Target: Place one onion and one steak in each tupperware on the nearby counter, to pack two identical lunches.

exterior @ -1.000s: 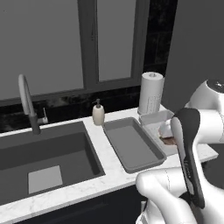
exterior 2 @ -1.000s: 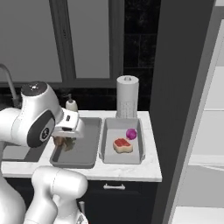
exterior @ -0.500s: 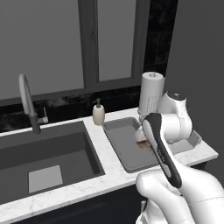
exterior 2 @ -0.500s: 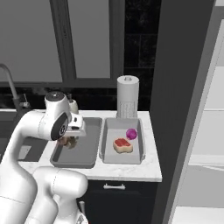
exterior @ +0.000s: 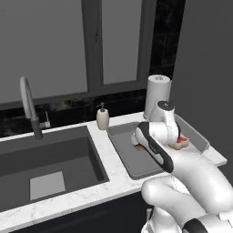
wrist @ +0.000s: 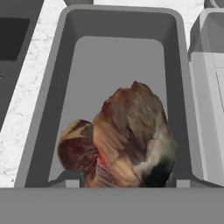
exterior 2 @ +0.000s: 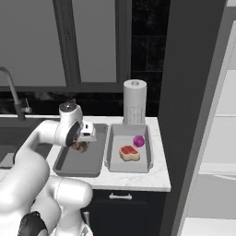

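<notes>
At the centre of the hand view, the end effector (wrist: 124, 181) is gripping a brown steak (wrist: 127, 142), holding it above the empty left tupperware (wrist: 52, 87). In the right base view, the end effector (exterior 2: 82, 144) is sitting left of centre over that tupperware (exterior 2: 69, 166). The second tupperware (exterior 2: 147, 159), just right of it on the tabletop (exterior 2: 156, 177), is holding another steak (exterior 2: 129, 152) and a purple onion (exterior 2: 138, 141) below the paper-towel roll (exterior 2: 134, 102).

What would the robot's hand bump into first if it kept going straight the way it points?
Probably the bare floor of the left grey tupperware. The gripper, its jaws shut on a steak, points down into it; depth is hard to judge.
</notes>
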Robot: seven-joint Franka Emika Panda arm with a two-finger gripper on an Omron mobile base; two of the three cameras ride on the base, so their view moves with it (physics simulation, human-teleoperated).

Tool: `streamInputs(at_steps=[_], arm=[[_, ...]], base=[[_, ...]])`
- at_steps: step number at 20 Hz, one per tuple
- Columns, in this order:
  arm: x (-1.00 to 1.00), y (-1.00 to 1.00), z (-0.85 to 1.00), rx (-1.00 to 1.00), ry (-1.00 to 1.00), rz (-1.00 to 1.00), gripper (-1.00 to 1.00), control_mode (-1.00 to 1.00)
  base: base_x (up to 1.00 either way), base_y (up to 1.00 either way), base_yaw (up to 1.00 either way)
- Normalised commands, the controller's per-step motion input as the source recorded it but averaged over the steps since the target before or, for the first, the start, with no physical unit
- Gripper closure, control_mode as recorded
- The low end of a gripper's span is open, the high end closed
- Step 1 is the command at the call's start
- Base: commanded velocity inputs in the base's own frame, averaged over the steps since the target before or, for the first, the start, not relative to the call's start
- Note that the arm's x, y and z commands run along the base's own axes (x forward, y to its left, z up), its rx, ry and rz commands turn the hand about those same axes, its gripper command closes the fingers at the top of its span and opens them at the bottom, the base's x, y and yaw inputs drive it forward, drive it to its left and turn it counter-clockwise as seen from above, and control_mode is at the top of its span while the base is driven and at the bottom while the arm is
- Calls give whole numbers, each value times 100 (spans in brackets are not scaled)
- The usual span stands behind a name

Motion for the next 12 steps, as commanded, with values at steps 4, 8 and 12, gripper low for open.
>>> streamInputs(at_steps=[4,8,12], arm=[[47,14,0,-1,8,-1,100,-100],[3,0,-14,0,1,0,100,-100],[0,0,-13,0,0,0,100,-100]], base=[[0,0,0],[0,0,0],[0,0,0]])
